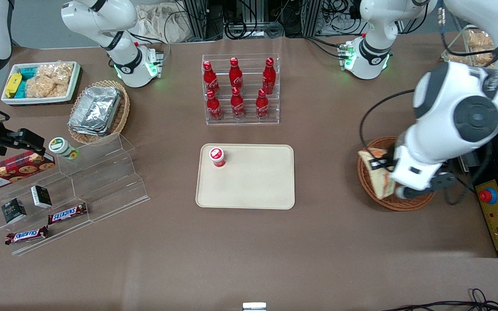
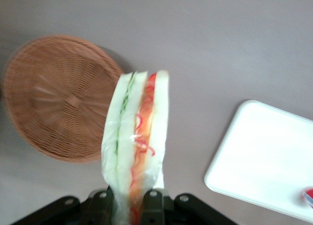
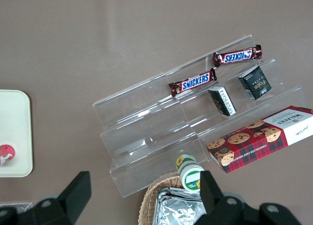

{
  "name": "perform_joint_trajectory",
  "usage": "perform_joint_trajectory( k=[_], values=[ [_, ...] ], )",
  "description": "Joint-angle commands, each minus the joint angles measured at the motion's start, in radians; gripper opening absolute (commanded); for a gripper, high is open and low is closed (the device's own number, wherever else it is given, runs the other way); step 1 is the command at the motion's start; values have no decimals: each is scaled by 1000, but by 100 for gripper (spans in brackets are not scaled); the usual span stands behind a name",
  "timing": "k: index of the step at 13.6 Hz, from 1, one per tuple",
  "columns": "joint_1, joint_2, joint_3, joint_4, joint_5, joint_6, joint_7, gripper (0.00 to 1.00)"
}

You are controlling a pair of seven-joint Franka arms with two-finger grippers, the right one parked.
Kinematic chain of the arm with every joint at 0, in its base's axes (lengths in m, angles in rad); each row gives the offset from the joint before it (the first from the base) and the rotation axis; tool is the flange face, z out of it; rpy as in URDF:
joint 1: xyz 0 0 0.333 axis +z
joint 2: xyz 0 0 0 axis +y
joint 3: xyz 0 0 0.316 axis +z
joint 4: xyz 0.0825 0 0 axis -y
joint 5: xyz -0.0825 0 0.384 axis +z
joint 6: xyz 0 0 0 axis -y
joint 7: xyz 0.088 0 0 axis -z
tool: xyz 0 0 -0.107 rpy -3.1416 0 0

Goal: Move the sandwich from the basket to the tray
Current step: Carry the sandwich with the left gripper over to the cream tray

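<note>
My left gripper is shut on the sandwich, a plastic-wrapped wedge of white bread with red and green filling, and holds it lifted above the reddish-brown wicker basket. In the left wrist view the sandwich stands up from between the fingers, with the empty basket below it and the tray off to one side. The beige tray lies at the table's middle, toward the parked arm from the basket.
A red-capped bottle stands on the tray's corner. A clear rack of red cola bottles stands farther from the camera than the tray. A yellow control box sits beside the basket. Clear stepped shelves with snacks lie toward the parked arm's end.
</note>
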Motion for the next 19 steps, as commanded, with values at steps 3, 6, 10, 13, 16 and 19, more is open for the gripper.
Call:
perform_joint_trajectory(
  k=[3, 6, 10, 13, 16, 19],
  values=[
    [-231, 275, -1, 109, 34, 243, -178, 0],
    [-309, 385, 4, 108, 103, 342, -227, 0],
    [-362, 465, 4, 104, 189, 348, -261, 0],
    [-377, 473, 4, 101, 192, 348, -264, 50],
    [-371, 456, 5, 103, 193, 336, -262, 100],
    [-339, 387, 8, 111, 192, 327, -261, 100]
  ],
)
